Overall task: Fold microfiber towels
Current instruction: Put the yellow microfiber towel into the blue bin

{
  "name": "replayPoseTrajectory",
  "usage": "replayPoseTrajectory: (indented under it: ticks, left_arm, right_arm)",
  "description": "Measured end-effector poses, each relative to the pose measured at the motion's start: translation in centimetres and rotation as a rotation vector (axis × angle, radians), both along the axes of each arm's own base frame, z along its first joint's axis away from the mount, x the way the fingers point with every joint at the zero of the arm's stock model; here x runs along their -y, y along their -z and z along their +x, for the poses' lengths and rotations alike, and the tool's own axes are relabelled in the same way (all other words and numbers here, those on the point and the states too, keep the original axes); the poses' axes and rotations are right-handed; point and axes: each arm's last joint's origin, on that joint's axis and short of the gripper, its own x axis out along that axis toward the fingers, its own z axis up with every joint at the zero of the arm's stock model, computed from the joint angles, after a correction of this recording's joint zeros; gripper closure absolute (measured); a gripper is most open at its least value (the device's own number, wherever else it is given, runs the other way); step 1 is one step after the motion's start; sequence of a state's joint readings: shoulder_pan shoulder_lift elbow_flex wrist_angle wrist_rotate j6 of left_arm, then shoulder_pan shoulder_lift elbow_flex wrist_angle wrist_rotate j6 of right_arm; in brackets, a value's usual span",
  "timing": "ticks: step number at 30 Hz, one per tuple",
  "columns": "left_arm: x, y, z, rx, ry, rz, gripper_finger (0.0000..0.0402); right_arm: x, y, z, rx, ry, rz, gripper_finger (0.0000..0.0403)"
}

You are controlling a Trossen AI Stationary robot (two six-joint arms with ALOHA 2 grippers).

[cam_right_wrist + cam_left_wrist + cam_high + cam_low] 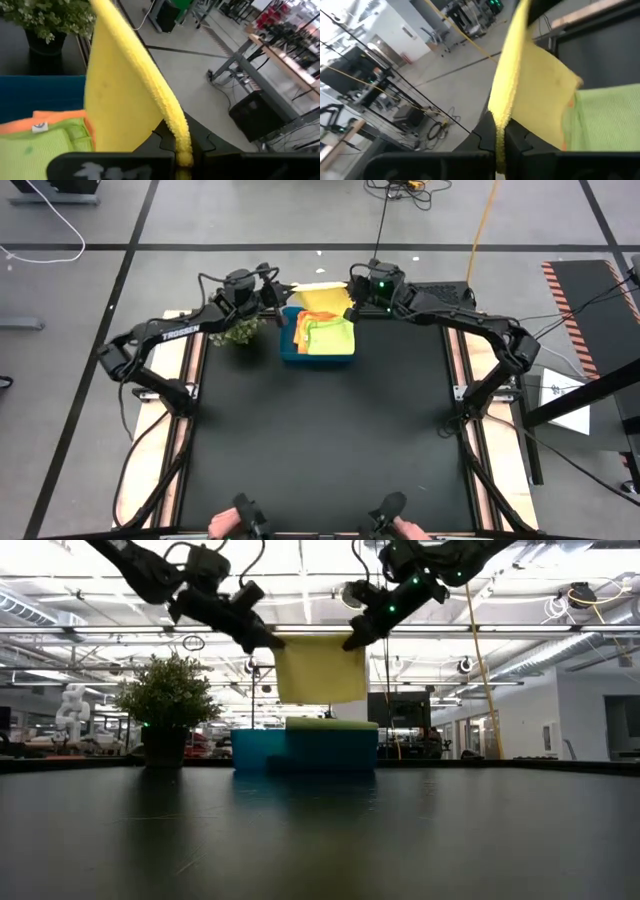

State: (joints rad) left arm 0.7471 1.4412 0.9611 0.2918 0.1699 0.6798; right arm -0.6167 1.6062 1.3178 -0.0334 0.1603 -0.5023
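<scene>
Both hands are raised above the blue tray (318, 356) at the upper centre of the high view. The left hand (268, 639) is clamped on one top corner of a yellow towel (320, 668); the right hand (352, 640) is clamped on the other. The towel hangs flat between them, clear of the tray, in the upper centre of the low view. In the tray lie a lime green towel (331, 336) and an orange one (302, 332). A potted plant (168, 700) stands on the black table (320, 450) just left of the tray.
</scene>
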Motion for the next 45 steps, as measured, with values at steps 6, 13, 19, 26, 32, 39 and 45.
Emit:
replayPoseTrajectory:
  ticks: [6,13,19,26,32,39,45]
  left_arm:
    - [-2.1,1.8,0.6,0.029,-0.024,0.011,0.0397]
    - [-3.9,3.2,0.1,0.048,-0.013,-0.019,0.0397]
    - [-6.1,4.2,0.6,0.028,-0.032,-0.046,0.0398]
    - [-6.5,4.8,1.4,-0.033,-0.025,-0.119,0.0397]
    - [-6.3,5.4,1.3,-0.086,-0.026,-0.165,0.0397]
    - [-6.3,4.7,1.4,-0.052,-0.048,-0.108,0.0397]
    - [-6.6,3.6,1.5,0.029,-0.068,-0.019,0.0394]
  right_arm:
    - [1.6,0.9,-0.6,-0.011,0.015,0.024,0.0403]
    - [3.8,3.4,-0.5,-0.017,-0.006,0.093,0.0403]
    - [5.6,4.8,-0.3,-0.019,0.011,0.037,0.0403]
    - [6.3,6.2,-0.4,-0.057,0.004,0.081,0.0403]
    - [4.9,6.0,0.6,-0.040,-0.086,0.095,0.0403]
    - [4.2,5.4,1.5,-0.078,-0.069,-0.037,0.0403]
    - [5.9,4.6,0.4,-0.022,0.015,-0.097,0.0403]
